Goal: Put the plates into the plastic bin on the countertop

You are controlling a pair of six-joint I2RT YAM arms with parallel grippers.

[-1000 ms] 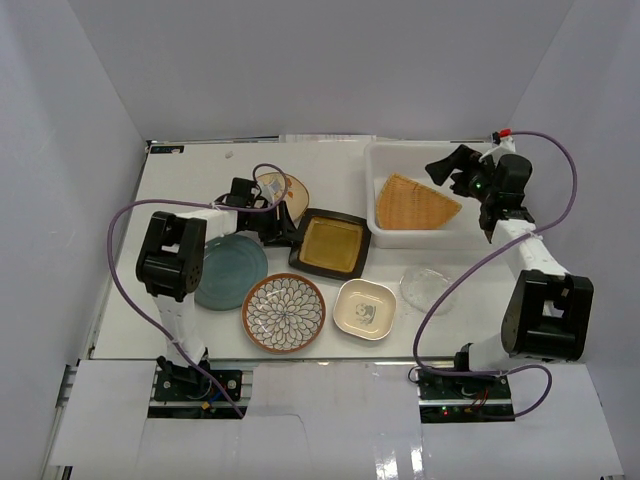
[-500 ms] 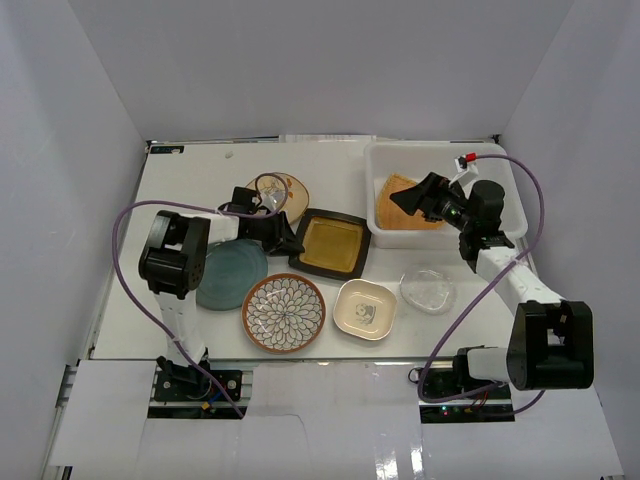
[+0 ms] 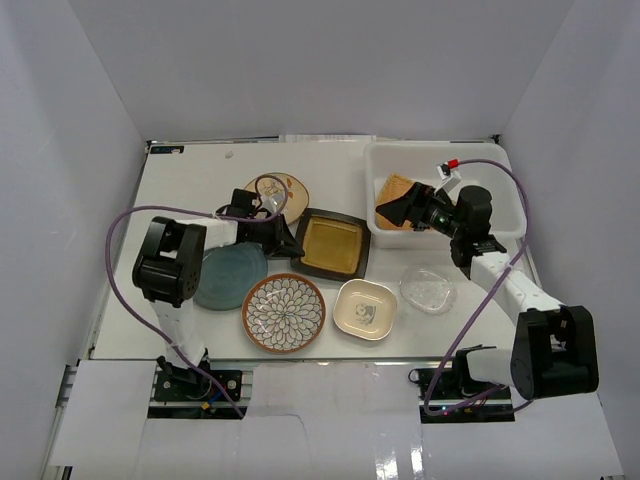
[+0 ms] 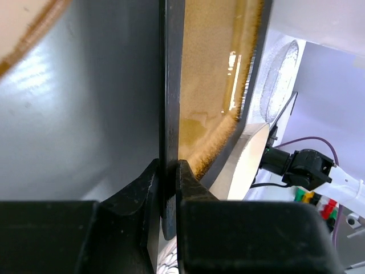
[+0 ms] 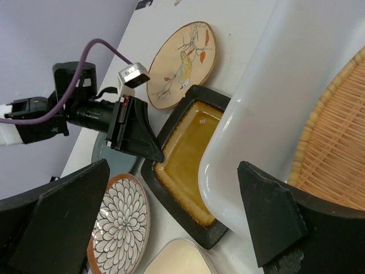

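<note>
Right claw (image 5: 174, 171), spread wide, has swung left over bin (image 3: 430, 149); left claw (image 4: 169, 171) clamps black plate (image 3: 331, 244).

Seven plates, one each: wooden fan-shaped (image 3: 392, 188), cream round with bird (image 3: 285, 188), black square amber-centred (image 3: 332, 243), teal round (image 3: 232, 275), brown-rimmed petal-patterned (image 3: 284, 312), cream rounded-square (image 3: 365, 309), clear glass (image 3: 428, 289). One white translucent plastic bin (image 3: 420, 148).

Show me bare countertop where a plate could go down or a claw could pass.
Bare: the far-left corner of the countertop, behind the teal plate and left of the bird plate; also the gap between the bird plate and the bin. Crowded: the middle band, from teal plate to glass plate, dishes packed close.
</note>
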